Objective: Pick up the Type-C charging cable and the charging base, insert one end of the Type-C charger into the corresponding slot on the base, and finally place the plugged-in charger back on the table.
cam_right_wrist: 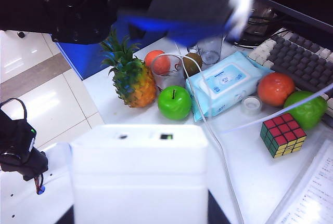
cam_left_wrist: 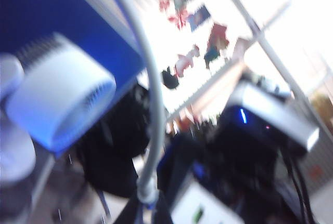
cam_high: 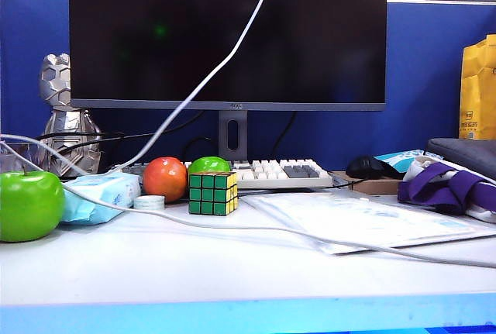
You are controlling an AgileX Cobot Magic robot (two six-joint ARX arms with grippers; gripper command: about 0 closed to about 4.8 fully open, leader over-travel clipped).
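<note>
The charging base, a white block with two small slots on its upper face, fills the near part of the right wrist view. My right gripper is shut on it, a dark finger showing at each side, above the table. In the blurred left wrist view, my left gripper is shut on the plug end of the Type-C charging cable, held high. The cable hangs down in front of the monitor and trails across the table. Neither gripper shows in the exterior view.
On the desk stand a green apple, a pale blue tissue pack, a red-orange fruit, a Rubik's cube, a keyboard, a mouse, papers, a pineapple and a glass.
</note>
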